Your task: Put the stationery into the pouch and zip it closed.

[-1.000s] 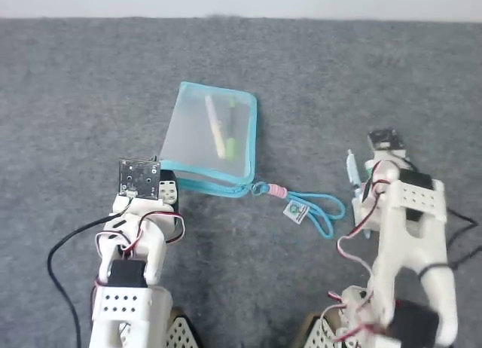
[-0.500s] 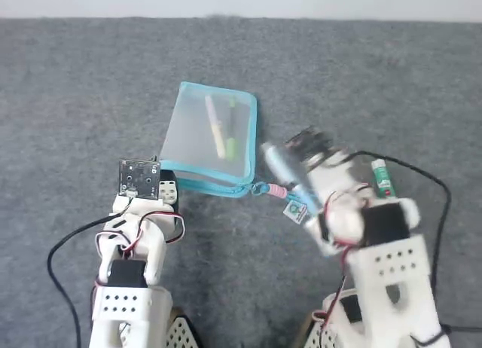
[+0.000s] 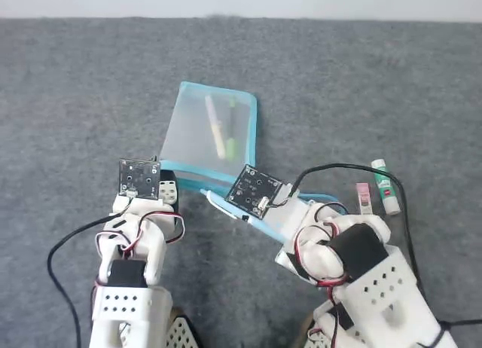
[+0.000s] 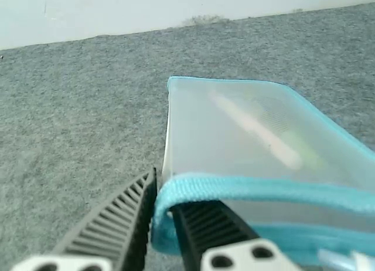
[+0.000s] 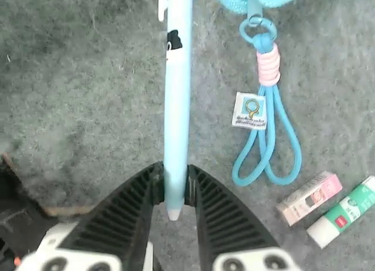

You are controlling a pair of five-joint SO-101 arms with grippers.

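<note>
My right tool (image 5: 174,178) pinches a slim light-blue plastic pen (image 5: 177,77) by one end, and the pen's far end is near the zip edge of the flat translucent pouch with turquoise trim (image 3: 203,137) on the grey felt desk (image 3: 376,77). My left tool (image 4: 163,195) is clamped on that pouch's turquoise edge at a corner. A small pink eraser (image 3: 364,198) and a white-and-green glue stick (image 3: 384,186) lie side by side on the desk, apart from the pouch.

Left end effector (image 4: 163,195) pinching pouch (image 4: 246,136), right end effector (image 5: 174,172) gripping pen (image 5: 177,77) (arm angled inward)
</note>
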